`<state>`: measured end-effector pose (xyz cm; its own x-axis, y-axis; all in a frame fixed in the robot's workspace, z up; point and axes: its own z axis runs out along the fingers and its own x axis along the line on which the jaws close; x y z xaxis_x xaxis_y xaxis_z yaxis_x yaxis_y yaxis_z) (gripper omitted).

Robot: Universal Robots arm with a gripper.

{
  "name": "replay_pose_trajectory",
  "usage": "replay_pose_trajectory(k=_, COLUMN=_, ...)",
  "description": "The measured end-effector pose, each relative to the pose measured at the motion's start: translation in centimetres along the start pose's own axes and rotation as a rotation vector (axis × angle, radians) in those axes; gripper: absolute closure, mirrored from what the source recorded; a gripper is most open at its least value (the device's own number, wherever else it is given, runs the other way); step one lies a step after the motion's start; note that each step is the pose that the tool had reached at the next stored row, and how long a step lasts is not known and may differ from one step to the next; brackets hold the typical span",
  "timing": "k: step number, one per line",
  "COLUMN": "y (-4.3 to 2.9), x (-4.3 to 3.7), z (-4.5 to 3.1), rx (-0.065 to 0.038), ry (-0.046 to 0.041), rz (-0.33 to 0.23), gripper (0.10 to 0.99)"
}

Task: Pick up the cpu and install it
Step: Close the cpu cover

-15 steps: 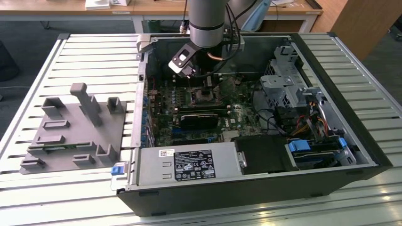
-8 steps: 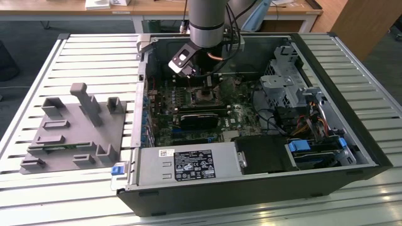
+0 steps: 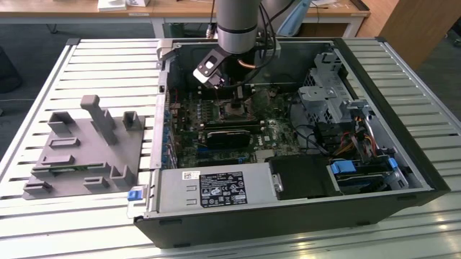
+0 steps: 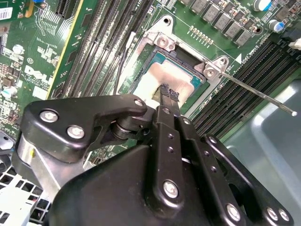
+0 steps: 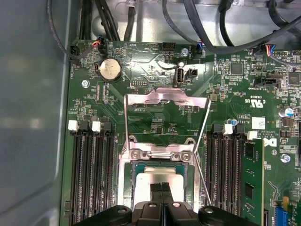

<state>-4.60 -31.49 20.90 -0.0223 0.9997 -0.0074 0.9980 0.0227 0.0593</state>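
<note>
The cpu (image 4: 155,77) is a small square chip with a pale silvery top. It lies flat in the open socket on the green motherboard (image 5: 155,70) inside the computer case (image 3: 288,216). My gripper (image 4: 169,93) reaches down into the case (image 3: 238,102). In both wrist views its two black fingers are pressed together, their tips at the cpu's (image 5: 162,175) top face with nothing between them. The socket's metal load plate (image 5: 167,110) is folded back, and its thin lever (image 4: 254,92) stands free beside the socket.
Memory slots (image 5: 91,174) flank the socket on both sides. A black card (image 3: 226,135), a labelled power supply (image 3: 216,189) and a drive cage (image 3: 324,91) crowd the case. A grey plastic tray with posts (image 3: 79,145) sits on the slatted table at the exterior view's left.
</note>
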Motion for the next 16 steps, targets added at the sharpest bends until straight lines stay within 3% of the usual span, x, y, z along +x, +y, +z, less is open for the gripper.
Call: replay_pose_trajectory(k=16, y=0.03, x=-0.01, z=-0.60, rx=0.000, ry=-0.0001, rz=0.000, gripper=0.980)
